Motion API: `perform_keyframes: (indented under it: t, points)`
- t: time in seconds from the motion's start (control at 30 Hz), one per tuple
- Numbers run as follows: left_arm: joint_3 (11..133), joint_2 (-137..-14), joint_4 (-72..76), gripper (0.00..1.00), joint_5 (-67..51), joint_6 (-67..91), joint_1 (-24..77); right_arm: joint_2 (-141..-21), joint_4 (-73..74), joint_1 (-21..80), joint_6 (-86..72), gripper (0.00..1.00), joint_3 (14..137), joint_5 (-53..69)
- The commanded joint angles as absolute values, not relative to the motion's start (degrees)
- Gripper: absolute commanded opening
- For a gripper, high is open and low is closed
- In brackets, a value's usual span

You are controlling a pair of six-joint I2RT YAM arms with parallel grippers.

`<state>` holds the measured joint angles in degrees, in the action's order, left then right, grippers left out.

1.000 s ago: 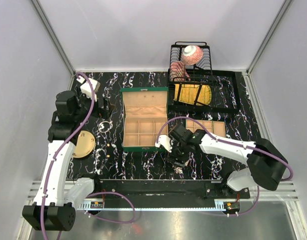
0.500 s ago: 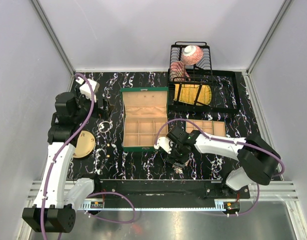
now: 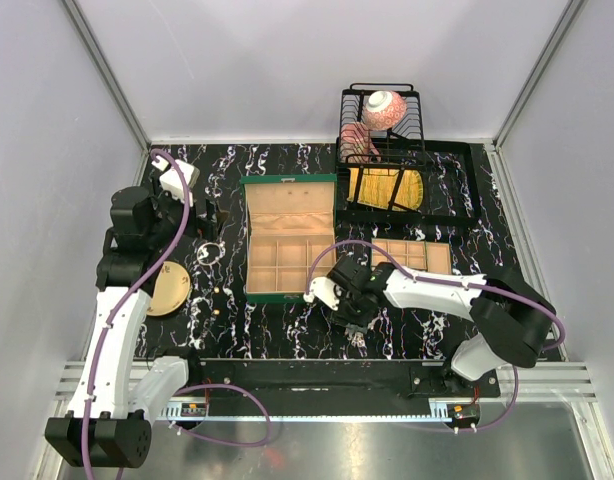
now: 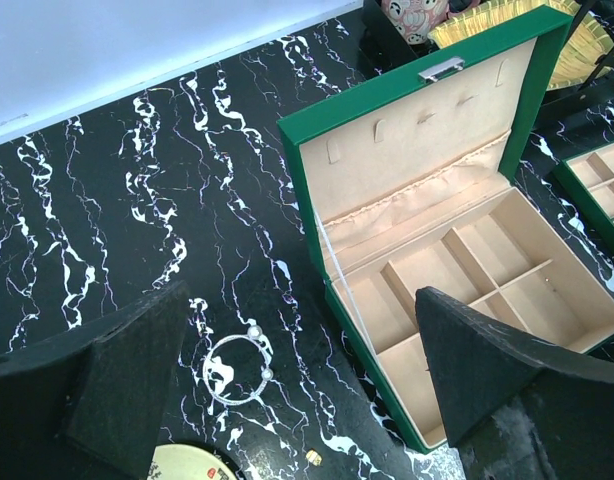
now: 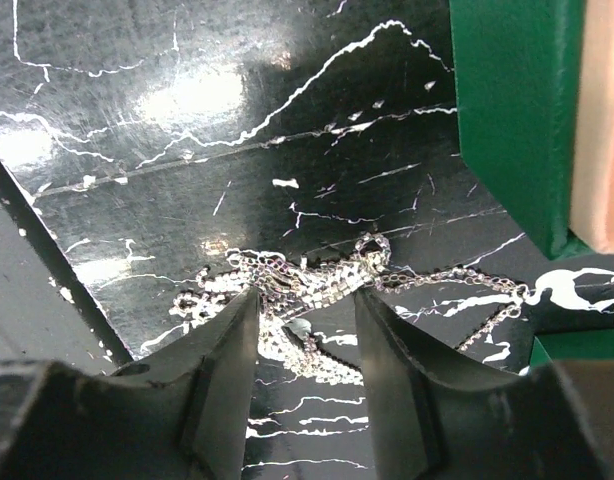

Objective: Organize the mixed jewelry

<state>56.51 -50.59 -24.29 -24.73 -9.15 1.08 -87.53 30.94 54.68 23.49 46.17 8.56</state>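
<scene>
On the black marbled table, the open green box stands in the middle. The left gripper hangs left of the box, its jaws fully apart and holding nothing. The right gripper is low at the box's near corner, jaws half apart with a tangled silvery chain heap between them, and a thin wire hoop lies on the table left of the box.

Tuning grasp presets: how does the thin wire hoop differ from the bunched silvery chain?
The thin wire hoop is one open ring lying flat; the bunched silvery chain is a tangled heap with trailing strands. The hoop lies untouched, clear of the open left gripper; the chain sits between the fingers of the right gripper. Both rest on the black marbled tabletop.
</scene>
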Motion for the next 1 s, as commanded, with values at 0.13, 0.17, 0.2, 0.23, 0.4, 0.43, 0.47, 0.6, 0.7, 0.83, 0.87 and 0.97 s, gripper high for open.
perform_keyframes:
  t: [0.13, 0.17, 0.2, 0.23, 0.4, 0.43, 0.47, 0.6, 0.7, 0.83, 0.87, 0.97]
  points:
    - [55.7, -49.1, -21.1, 0.99, -23.3, -10.1, 1.2, -91.3, 29.9, 56.0, 23.1, 0.35, 46.2, 6.1]
    - [55.6, -49.0, -21.1, 0.99, -23.3, -10.0, 1.2, -91.5, 29.9, 56.0, 23.2, 0.32, 46.1, 6.1]
    - [55.5, -49.0, -21.0, 0.99, -23.3, -10.1, 1.3, -91.7, 30.1, 56.1, 23.2, 0.31, 46.2, 6.0]
    - [55.4, -49.0, -20.8, 0.99, -23.4, -10.0, 1.3, -91.8, 30.1, 56.1, 23.3, 0.26, 46.2, 6.1]
    - [54.2, -49.0, -20.7, 0.99, -24.7, -10.6, 1.3, -91.2, 31.4, 56.1, 22.9, 0.14, 46.9, 7.0]
    - [54.1, -49.0, -20.7, 0.99, -25.7, -10.6, 1.2, -91.1, 32.2, 56.1, 22.9, 0.10, 47.4, 7.3]
    - [53.9, -49.1, -20.8, 0.99, -26.3, -10.6, 1.2, -90.7, 32.5, 56.1, 23.0, 0.08, 47.6, 7.4]
    - [53.9, -49.9, -20.9, 0.99, -29.3, -10.5, 1.8, -87.6, 36.2, 56.1, 23.8, 0.00, 50.0, 7.6]
    - [53.9, -51.1, -21.0, 0.99, -31.4, -10.3, 2.6, -84.8, 38.4, 56.1, 24.6, 0.00, 53.1, 8.3]
    - [53.9, -52.7, -20.7, 0.99, -32.8, -10.5, 4.2, -81.9, 43.1, 56.1, 25.7, 0.00, 58.6, 8.1]
    - [54.0, -53.0, -20.6, 0.99, -32.9, -10.5, 4.6, -81.3, 43.9, 56.1, 25.8, 0.00, 59.4, 8.2]
    - [54.1, -54.0, -19.7, 0.99, -33.0, -10.5, 5.4, -79.5, 45.9, 56.1, 26.2, 0.00, 61.4, 8.3]
